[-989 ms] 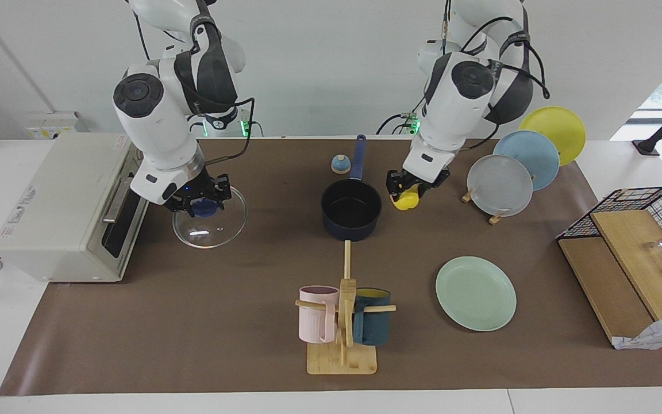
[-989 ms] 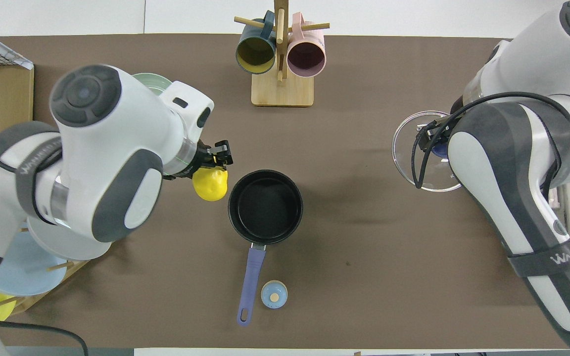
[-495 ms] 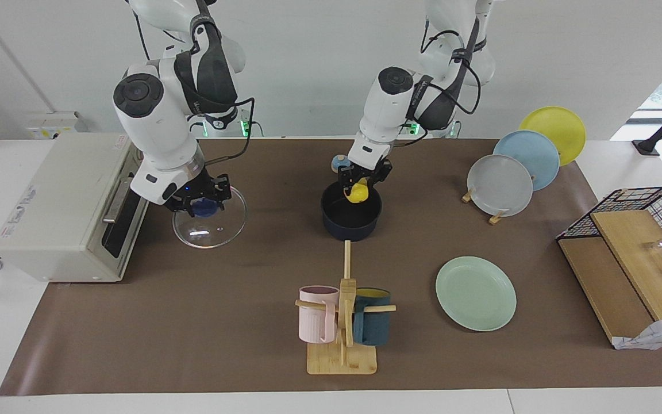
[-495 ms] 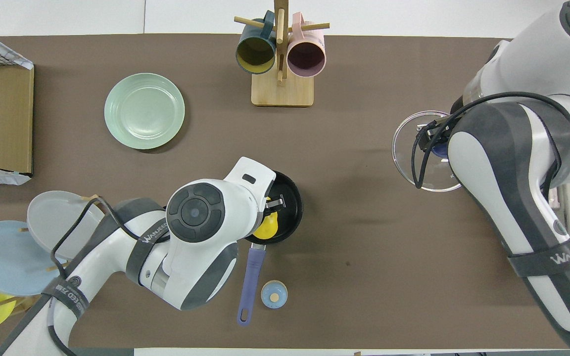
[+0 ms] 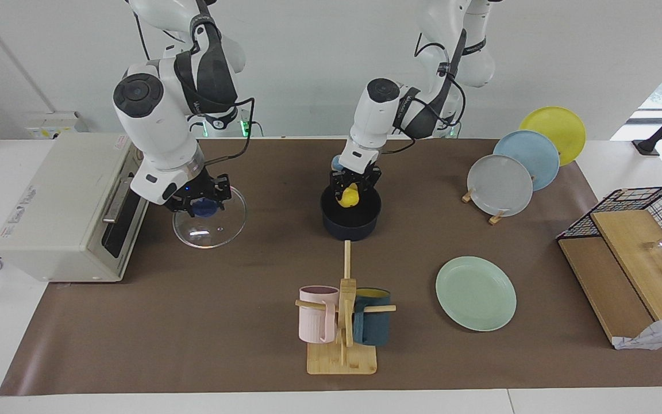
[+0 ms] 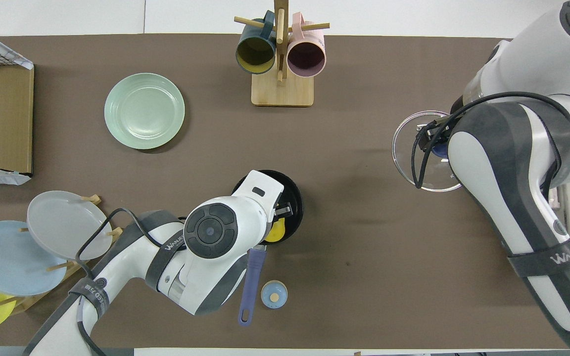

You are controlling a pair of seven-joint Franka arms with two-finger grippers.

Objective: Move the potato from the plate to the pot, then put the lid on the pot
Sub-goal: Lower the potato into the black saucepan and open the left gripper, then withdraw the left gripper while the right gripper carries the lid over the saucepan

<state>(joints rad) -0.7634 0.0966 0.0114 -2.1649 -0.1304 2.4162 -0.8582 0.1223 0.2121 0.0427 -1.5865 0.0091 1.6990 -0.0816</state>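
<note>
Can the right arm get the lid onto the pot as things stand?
Probably not yet. The right gripper is holding the lid up by its knob, but the left gripper hangs over the pot's mouth with the potato in its jaws, blocking the opening.

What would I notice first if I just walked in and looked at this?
Probably the bright yellow potato, held by the left gripper over the dark pot mid-table. Then the right gripper at the blue knob of the glass lid, beside the toaster oven.
</note>
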